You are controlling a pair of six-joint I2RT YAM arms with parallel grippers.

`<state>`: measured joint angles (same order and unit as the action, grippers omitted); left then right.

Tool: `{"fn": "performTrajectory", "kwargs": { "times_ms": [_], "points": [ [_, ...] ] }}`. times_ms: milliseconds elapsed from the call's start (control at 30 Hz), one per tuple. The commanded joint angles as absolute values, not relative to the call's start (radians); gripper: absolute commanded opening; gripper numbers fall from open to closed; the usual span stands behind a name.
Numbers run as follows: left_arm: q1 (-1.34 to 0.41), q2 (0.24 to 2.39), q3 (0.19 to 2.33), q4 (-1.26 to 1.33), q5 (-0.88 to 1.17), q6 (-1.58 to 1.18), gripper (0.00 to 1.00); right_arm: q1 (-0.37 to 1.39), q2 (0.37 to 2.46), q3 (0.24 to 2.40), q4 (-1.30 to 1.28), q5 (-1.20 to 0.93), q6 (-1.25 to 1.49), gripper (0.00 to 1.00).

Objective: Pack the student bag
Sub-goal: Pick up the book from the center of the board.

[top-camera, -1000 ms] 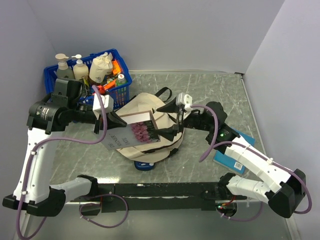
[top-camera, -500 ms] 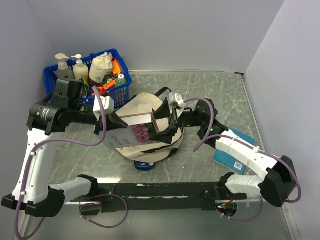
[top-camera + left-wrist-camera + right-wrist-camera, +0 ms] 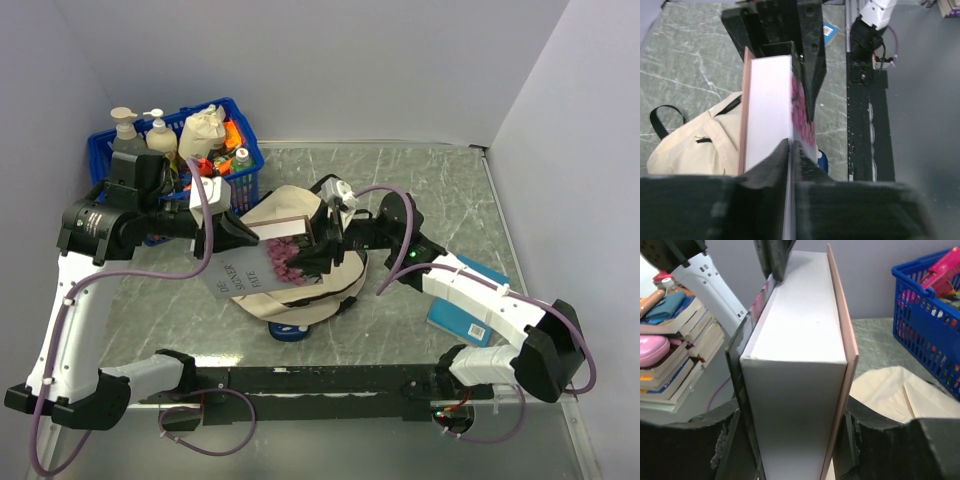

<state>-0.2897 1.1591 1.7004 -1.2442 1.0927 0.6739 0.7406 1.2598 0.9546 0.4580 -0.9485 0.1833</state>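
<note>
The student bag (image 3: 295,203) lies cream-beige in the middle of the table, also seen in the left wrist view (image 3: 695,145) and the right wrist view (image 3: 890,390). Above it hangs a thick book (image 3: 262,268) with a pink-flowered cover, held spine-down between both arms. My left gripper (image 3: 243,231) is shut on the thin front cover alone (image 3: 791,150), beside the white page block (image 3: 770,95). From the other end my right gripper (image 3: 320,238) straddles the whole book (image 3: 795,340), its jaws pressed against both covers (image 3: 792,415).
A blue plastic basket (image 3: 100,150) of bottles and a small cloth pouch stands at the back left, close behind my left arm. A blue book (image 3: 465,310) lies at the right. A blue object (image 3: 285,331) pokes out under the bag's near edge.
My right arm has moved left to the book's end and its jaws have closed onto both covers. The left gripper has kept its pinch on the cover.
</note>
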Motion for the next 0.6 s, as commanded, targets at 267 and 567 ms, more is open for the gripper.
{"fn": "performTrajectory", "kwargs": {
  "times_ms": [267, 567],
  "points": [
    [-0.293, 1.084, 1.614, -0.943, 0.899, 0.477, 0.84, 0.635, 1.046, 0.993, -0.019, -0.408, 0.17, 0.0],
    [-0.539, 1.155, 1.418, -0.982, 0.867, 0.56, 0.83, 0.526, 0.796, 0.927, -0.328, 0.125, 0.408, 0.0]
  ]
}}
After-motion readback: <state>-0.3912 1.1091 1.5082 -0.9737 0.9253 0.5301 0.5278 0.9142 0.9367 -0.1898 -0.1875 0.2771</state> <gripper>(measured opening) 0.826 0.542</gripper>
